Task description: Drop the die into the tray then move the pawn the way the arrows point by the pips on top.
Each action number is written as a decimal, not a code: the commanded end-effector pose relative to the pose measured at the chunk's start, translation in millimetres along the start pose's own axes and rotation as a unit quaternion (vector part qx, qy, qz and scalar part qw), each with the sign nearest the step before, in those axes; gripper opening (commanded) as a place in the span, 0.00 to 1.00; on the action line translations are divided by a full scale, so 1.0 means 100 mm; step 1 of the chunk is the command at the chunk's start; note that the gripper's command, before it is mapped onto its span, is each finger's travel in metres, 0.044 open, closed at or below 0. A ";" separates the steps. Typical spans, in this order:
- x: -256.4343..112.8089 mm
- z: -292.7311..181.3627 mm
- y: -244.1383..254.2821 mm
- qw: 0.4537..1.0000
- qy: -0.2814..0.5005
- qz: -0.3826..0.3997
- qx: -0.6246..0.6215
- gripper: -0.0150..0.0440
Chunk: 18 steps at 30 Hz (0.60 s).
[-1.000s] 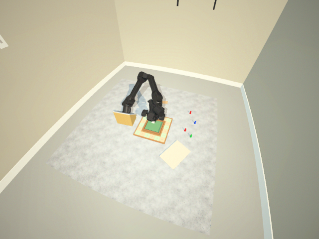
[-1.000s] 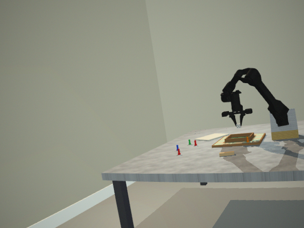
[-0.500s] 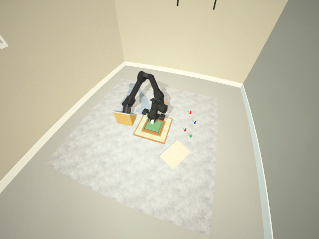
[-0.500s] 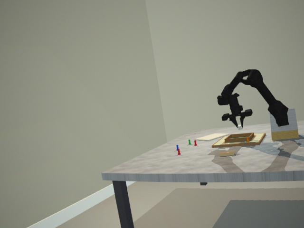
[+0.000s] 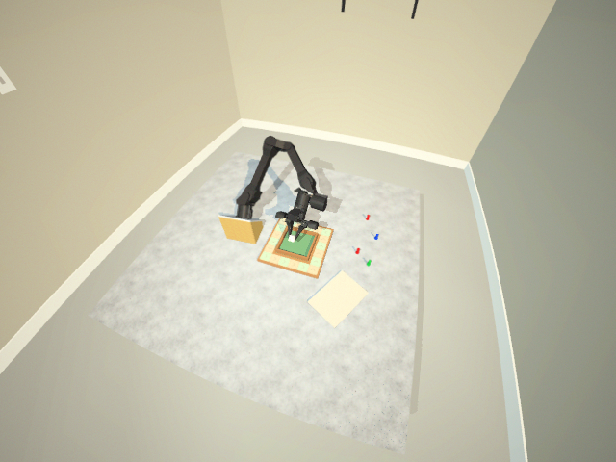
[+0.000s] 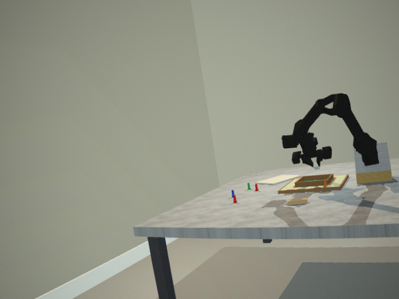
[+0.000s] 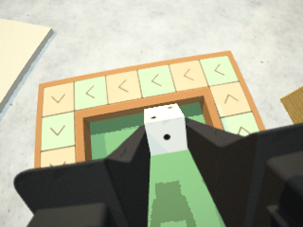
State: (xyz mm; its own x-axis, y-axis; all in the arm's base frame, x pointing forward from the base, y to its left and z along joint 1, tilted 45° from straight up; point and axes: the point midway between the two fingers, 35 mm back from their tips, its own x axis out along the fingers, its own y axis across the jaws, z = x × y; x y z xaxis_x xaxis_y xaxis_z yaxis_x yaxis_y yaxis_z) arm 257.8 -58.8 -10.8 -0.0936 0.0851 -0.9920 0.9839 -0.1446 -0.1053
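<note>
My gripper (image 5: 292,237) (image 6: 316,166) (image 7: 164,127) is shut on the white die (image 5: 291,239) (image 6: 316,167) (image 7: 166,137). It holds the die in the air above the green-floored dice tray (image 5: 311,255) (image 6: 310,182) (image 7: 80,142). One pip shows on the die's face toward the wrist camera. The board (image 5: 290,269) (image 6: 290,189) (image 7: 137,80) has a ring of cream and green squares with arrows around the tray. The orange pawn (image 6: 325,182) stands upright on the board's near side in the exterior view; it is hidden in the other views.
Two red pawns (image 5: 357,250) (image 6: 234,199), a blue pawn (image 5: 376,236) (image 6: 232,193) and a green pawn (image 5: 369,262) (image 6: 249,186) stand off the board. A cream flat panel (image 5: 338,298) (image 6: 277,179) (image 7: 19,57) and a small tan block (image 6: 297,201) lie near the board.
</note>
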 end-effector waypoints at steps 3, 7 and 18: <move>-0.01 0.00 0.00 0.997 -0.069 0.028 0.012 0.25; -0.17 0.01 0.03 0.997 -0.069 0.028 0.012 0.25; -0.50 0.02 0.05 0.997 -0.069 0.028 0.012 0.25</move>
State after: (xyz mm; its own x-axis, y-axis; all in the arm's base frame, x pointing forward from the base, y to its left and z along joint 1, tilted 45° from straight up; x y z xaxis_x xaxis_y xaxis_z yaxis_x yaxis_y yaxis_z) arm 269.3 -65.4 37.1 -0.0567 -0.0557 -0.9968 0.9842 -0.1707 -0.0464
